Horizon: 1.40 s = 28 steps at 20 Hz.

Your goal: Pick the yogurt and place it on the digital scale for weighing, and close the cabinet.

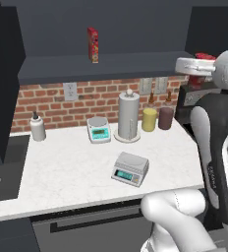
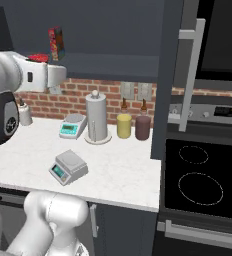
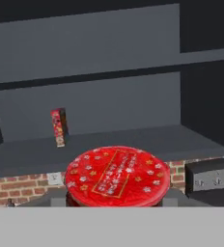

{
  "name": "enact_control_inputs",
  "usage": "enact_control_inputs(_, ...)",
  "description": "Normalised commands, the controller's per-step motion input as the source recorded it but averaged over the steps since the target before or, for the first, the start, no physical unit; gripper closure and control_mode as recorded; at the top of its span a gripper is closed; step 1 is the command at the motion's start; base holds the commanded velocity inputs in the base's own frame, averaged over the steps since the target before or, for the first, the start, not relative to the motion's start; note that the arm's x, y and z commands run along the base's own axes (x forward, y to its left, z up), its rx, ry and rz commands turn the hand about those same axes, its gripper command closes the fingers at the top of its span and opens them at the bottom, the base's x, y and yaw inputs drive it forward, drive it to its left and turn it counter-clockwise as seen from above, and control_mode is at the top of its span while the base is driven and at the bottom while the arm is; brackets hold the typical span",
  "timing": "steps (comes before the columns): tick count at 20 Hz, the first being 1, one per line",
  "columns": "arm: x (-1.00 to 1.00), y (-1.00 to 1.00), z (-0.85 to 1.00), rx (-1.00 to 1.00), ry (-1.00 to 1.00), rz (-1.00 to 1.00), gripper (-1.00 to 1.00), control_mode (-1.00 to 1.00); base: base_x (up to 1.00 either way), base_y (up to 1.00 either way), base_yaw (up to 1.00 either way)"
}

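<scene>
1. The yogurt (image 3: 117, 175) is seen close up in the hand view, its bright red printed lid directly ahead of the hand. In the left base view its red top (image 1: 203, 57) shows just past the wrist, level with the cabinet shelf.
2. The gripper (image 2: 38, 58) is judged to be closed on the yogurt with the fingers wide apart. The fingertips themselves are hidden behind the cup and the hand, so contact is inferred, not observed.
3. The cup appears to be lifted clear of the shelf edge, out in front of the open cabinet (image 1: 106, 66), high above the counter. The pick is therefore counted as done, or very nearly so.
4. The digital scale (image 1: 130, 168) lies on the white counter (image 1: 67, 172), near the front edge. Its platform is bare; nothing has been placed on it yet.
5. A second scale, white (image 1: 99, 129), stands just beside the paper towel roll (image 1: 128, 116) and is not the target.
6. A tall red box (image 1: 93, 44) is left on the shelf inside the cabinet.
7. The cabinet door (image 2: 169, 75) is seen swung out edge-on in the right base view; closing is not yet done.
8. Remaining, by estimate: carrying the cup down to the grey scale, release, then the door.
</scene>
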Motion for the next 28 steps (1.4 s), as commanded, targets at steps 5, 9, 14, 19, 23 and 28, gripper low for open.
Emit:
enact_control_inputs(5,-0.32,0.1,-1.0,0.0,-0.23,0.4,1.0,-1.0,0.0,0.0,0.0)
enact_control_inputs(9,0.0,0.07,-1.0,0.0,-0.06,0.4,1.0,-1.0,0.0,0.0,0.0)
enact_control_inputs(14,0.12,0.22,-0.83,0.0,-0.02,0.31,1.0,-1.0,0.0,0.0,0.0)
enact_control_inputs(19,0.49,0.44,-0.95,0.0,0.05,0.27,1.0,-1.0,0.0,0.0,0.0)
enact_control_inputs(23,0.32,0.62,-1.0,0.0,-0.02,0.23,1.0,-1.0,0.0,0.0,0.0)
enact_control_inputs(28,0.31,0.67,-0.79,0.0,-0.01,0.12,1.0,-1.0,0.0,0.0,0.0)
